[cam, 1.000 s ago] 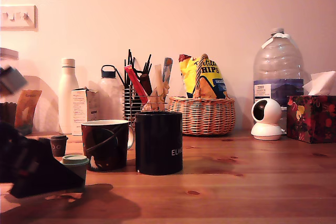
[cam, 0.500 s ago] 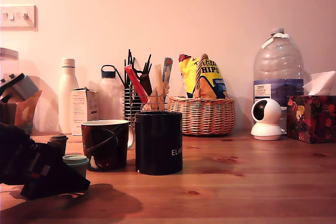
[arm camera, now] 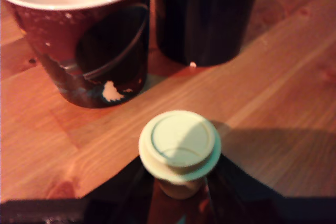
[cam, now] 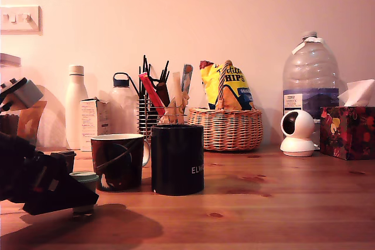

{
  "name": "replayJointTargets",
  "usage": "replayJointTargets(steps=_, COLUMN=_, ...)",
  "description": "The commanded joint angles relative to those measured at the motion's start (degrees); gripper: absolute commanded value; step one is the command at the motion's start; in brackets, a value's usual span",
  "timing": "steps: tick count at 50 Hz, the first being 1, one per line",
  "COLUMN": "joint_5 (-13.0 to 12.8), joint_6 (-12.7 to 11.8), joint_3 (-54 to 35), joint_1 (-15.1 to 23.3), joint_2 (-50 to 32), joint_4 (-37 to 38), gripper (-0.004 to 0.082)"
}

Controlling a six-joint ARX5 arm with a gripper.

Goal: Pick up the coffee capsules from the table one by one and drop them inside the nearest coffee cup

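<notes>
My tool (arm camera: 178,203), clamped on the pale green capsule (arm camera: 179,142), has not yet lifted it off the counter (cam: 281,203).

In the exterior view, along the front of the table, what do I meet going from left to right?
Gripper → pale green capsule → patterned brown mug → plain black mug. Further right the wooden table is bare until the back row.
</notes>
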Motion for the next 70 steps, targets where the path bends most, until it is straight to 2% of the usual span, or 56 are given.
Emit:
replayJointTargets(steps=1, joint_5=0.04, joint_6=-0.39, joint_3=0.22, joint_1=-0.13, joint_2=-2.82, joint_4=-0.74, gripper=0.0179)
replayJointTargets(steps=23, joint_5=-0.09, joint_6=-0.46, joint_3=0.24, joint_1=-0.09, joint_2=-22.51, joint_4=-19.15, gripper=0.0179)
replayJointTargets(steps=36, joint_5=-3.5, joint_6=-0.44, joint_3=0.55, joint_1=-0.09, joint_2=-30.8, joint_4=-26.27, gripper=0.0179)
replayJointTargets(steps=51, joint_5=-4.09, joint_6=-1.01, joint_3=2.78, joint_1=-0.09, joint_2=-32.02, joint_4=-30.6, gripper=0.018)
replayJointTargets(steps=66, joint_5=-4.48, joint_6=-1.33, joint_3=15.32, joint_1=-0.09, joint_2=-30.45, joint_4=-45.75, gripper=0.018)
replayJointTargets(steps=70, joint_5=-4.72, joint_6=-1.29, joint_3=18.47, joint_1=-0.09, joint_2=-28.96, joint_4=-47.41, gripper=0.018)
